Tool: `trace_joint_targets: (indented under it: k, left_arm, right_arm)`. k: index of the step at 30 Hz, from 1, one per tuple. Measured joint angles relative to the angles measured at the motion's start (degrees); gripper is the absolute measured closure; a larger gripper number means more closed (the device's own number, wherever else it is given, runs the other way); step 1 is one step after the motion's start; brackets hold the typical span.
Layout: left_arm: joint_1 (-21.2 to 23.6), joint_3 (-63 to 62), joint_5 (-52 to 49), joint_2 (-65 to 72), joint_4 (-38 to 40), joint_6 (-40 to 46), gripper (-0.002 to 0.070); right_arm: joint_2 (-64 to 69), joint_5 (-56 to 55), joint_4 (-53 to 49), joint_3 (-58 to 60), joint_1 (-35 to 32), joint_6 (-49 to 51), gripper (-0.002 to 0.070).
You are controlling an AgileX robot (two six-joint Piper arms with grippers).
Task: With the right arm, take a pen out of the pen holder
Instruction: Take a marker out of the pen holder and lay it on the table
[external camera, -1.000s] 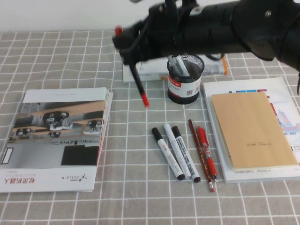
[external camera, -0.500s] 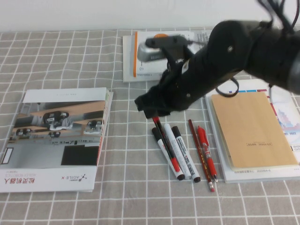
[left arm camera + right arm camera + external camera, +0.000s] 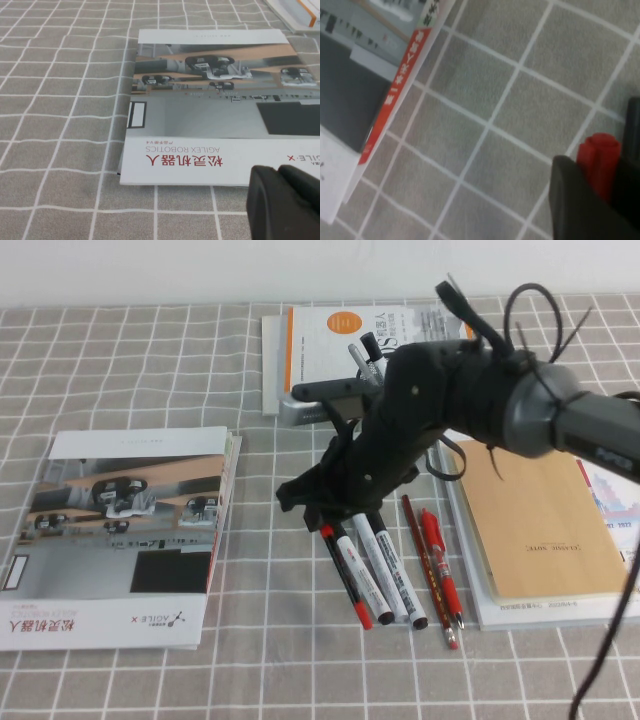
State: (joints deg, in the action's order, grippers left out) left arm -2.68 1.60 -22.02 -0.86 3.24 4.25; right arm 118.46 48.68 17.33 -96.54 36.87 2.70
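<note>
I have the right gripper (image 3: 321, 514) low to the right of the AgileX booklet (image 3: 120, 540), clamped on a red-tipped black pen (image 3: 344, 575) that slants down toward the cloth. The left gripper (image 3: 282, 197) hangs back from the booklet, fingers together.

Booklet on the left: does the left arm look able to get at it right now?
Probably yes. The left gripper is short of the near edge of the booklet with nothing between them; the right gripper, gripping a red-tipped pen, is off by the markers.
</note>
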Motion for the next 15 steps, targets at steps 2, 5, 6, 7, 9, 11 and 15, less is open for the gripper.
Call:
trace_joint_targets:
  k: [2,5,6,7,9,11,15]
  left_arm:
    - [0.0,0.0,0.0,0.0,0.0,0.0,0.068]
    - [0.0,0.0,0.0,0.0,0.0,0.0,0.068]
    - [0.0,0.0,0.0,0.0,0.0,0.0,0.068]
    - [0.0,0.0,0.0,0.0,0.0,0.0,0.068]
    - [0.0,0.0,0.0,0.0,0.0,0.0,0.068]
    - [0.0,0.0,0.0,0.0,0.0,0.0,0.068]
    - [0.0,0.0,0.0,0.0,0.0,0.0,0.068]
  right_arm:
    - [1.59,0.24,-0.24,-1.96,0.0,0.0,0.0569]
    - [3.92,0.47,-0.73,-4.55,0.0,0.0,0.0569]
    - [4.68,0.76,-0.97,-5.39,0.0,0.0,0.0569]
    - [5.38,0.88,-1.07,-6.15,0.0,0.0,0.0569]
    - [6.59,1.32,-1.34,-7.19,0.0,0.0,0.0569]
    - [7.39,1.59,-1.34,-7.59,0.0,0.0,0.0569]
    - [7.84,1.73,-1.34,-7.58,0.0,0.0,0.0569]
